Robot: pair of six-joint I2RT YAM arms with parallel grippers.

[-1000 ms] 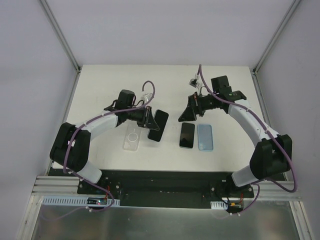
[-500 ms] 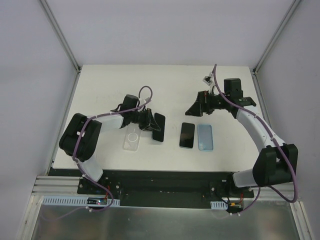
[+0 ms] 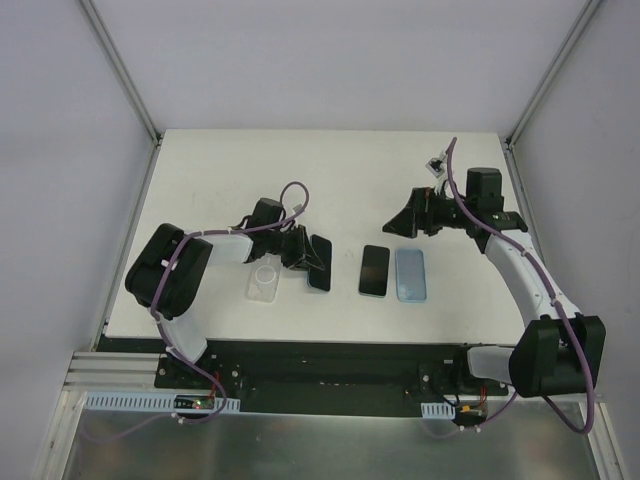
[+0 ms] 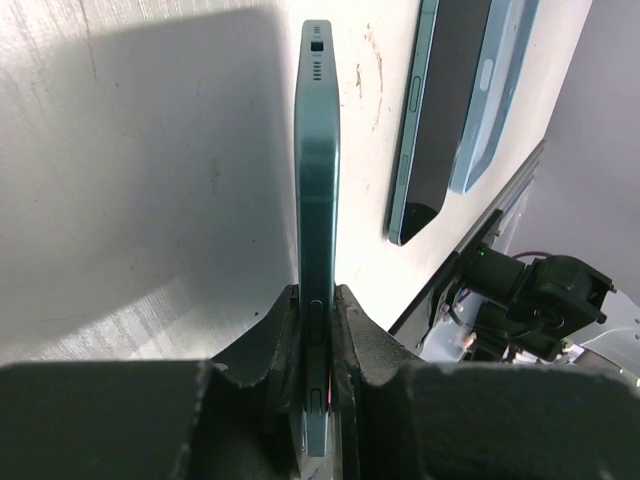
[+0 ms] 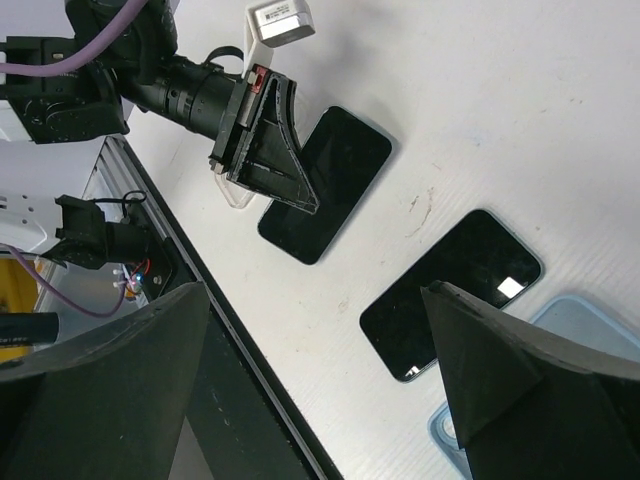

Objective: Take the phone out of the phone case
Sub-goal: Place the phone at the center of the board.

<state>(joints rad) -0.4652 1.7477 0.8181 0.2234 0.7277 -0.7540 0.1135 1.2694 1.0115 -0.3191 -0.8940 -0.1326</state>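
Left wrist view: left tool [image 4: 315, 305] clenched on teal phone [image 4: 317, 200], held edge-on just right of clear case [image 3: 262, 283]. Lower it flat before you release; right tool [image 3: 398, 218] gapes, holding nothing

Blue case [image 5: 447, 435] partly off-frame

White arm links [image 3: 510, 262], black joints [image 3: 165, 275], purple cables [image 5: 40, 67], black jaws

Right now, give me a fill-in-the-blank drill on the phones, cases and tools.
The left tool is ___ on the held phone. The right tool stands ___, holding nothing. In the top view, the blue case lies ___ of the second phone. The clear case contains ___ phone.
Missing: shut; open; right; no.
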